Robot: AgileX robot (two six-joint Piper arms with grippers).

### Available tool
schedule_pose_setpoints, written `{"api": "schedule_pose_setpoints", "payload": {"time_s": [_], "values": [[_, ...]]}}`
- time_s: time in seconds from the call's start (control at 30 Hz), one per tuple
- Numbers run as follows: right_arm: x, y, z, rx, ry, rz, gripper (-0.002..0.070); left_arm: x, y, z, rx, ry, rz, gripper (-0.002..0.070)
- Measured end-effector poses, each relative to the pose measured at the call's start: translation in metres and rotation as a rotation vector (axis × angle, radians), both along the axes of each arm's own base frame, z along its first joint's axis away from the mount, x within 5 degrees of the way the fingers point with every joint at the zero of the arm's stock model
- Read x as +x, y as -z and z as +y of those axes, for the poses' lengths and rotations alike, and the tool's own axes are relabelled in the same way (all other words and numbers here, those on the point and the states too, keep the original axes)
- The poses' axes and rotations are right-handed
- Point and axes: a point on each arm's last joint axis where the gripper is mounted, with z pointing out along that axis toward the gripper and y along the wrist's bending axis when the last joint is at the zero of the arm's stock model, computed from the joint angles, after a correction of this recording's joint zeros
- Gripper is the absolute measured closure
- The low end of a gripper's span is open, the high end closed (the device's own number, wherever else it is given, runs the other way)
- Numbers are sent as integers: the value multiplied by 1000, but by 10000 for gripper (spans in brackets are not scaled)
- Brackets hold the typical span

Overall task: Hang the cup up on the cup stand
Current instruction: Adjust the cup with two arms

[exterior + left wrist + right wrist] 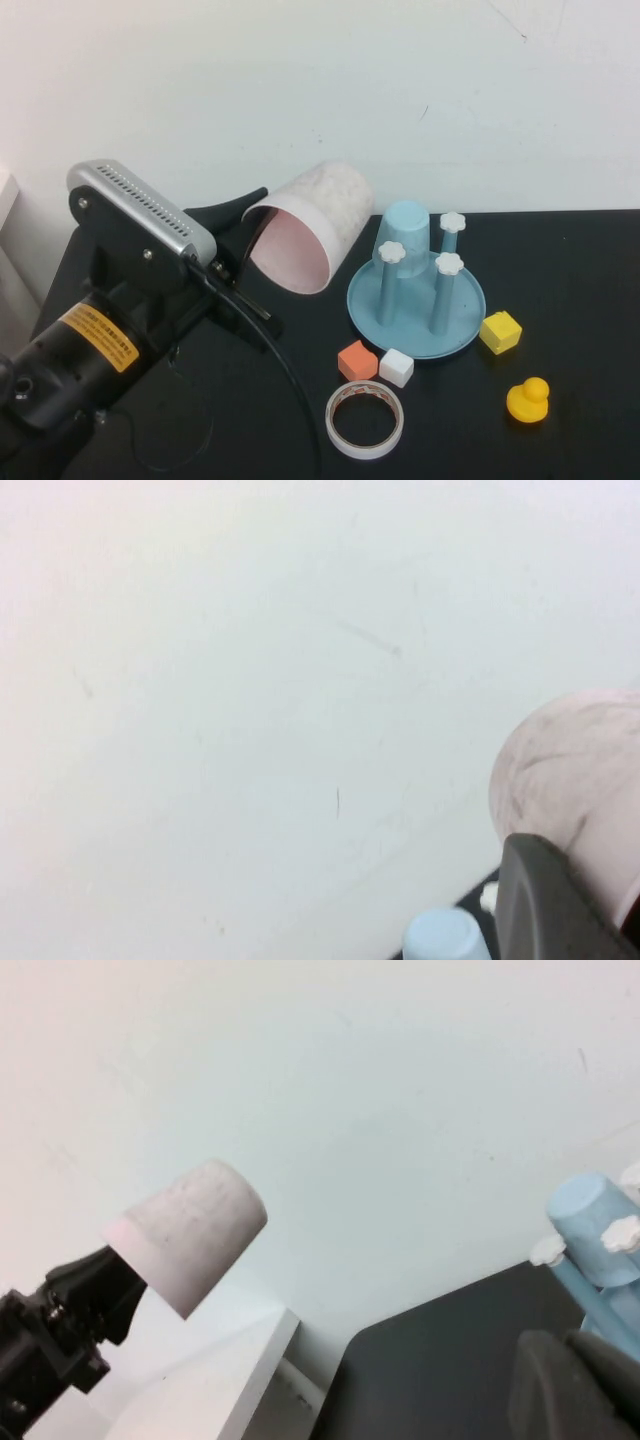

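On the left, the left arm reaches in over the dark counter (580,260), and its left tool (238,240) is pinched tight on the rim of the cup (310,238). The pale pink cup is held up off the counter, tipped on its side, with its pinker open mouth facing the near side and its closed end pointing at the white wall. It hangs just left of the cup stand (415,300), apart from it.

The stand sits near the middle of the counter, a light blue dish with upright blue pegs under white flower caps. A light blue cup (403,232) is already upside down on one of the back pegs.

In front of the stand lie an orange block (357,360) and a white block (396,367) side by side, with a tape roll (365,419) nearer still. Further right are a yellow block (500,332) beside the dish and a yellow duck (527,400).

The right tool (575,1385) shows only in its own wrist view, closed with nothing in it, raised up near the counter's right side.
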Motion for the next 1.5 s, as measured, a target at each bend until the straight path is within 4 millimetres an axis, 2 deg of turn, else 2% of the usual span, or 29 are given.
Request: {"api": "schedule_pose_setpoints", "payload": {"time_s": [0.1, 0.13, 0.23, 0.33, 0.47, 0.5, 0.6, 0.7, 0.73, 0.83, 1.0, 1.17, 1.33, 1.5], "values": [[0, -1, 0, 29, -6, 0, 678, -1, -2, -1, -8, 9, -21, 670], [-1, -4, 1, 108, -14, -2, 678, 0, -2, -1, -15, 12, -32, 670], [0, -6, 3, 164, -52, 18, 678, 1, -2, -3, -38, 20, -54, 670], [3, -5, 10, 182, -127, 95, 678, 4, 0, -5, -60, 30, -76, 670], [11, -20, 16, 162, -203, 149, 638, 7, 5, -8, -69, 37, -83, 670], [14, -26, 17, 151, -222, 156, 612, 7, 6, -8, -69, 37, -82, 670], [27, -41, 21, 133, -274, 189, 419, 8, 5, -9, -80, 41, -91, 670], [45, -52, 26, 162, -329, 272, 145, 7, 3, -9, -91, 45, -106, 670], [52, -55, 27, 179, -349, 308, 88, 7, 3, -9, -94, 46, -110, 670], [74, -60, 33, 238, -421, 418, 15, 7, 2, -9, -100, 49, -118, 670], [117, -71, 41, 334, -540, 556, -10, 6, 2, -9, -96, 50, -127, 670], [156, -84, 50, 338, -560, 583, -14, 6, 2, -9, -79, 47, -142, 670], [179, -106, 76, 276, -538, 545, -15, 6, 2, -9, -66, 44, -154, 670], [194, -113, 106, 246, -537, 556, -16, 6, 2, -9, -56, 42, -162, 670]]}}
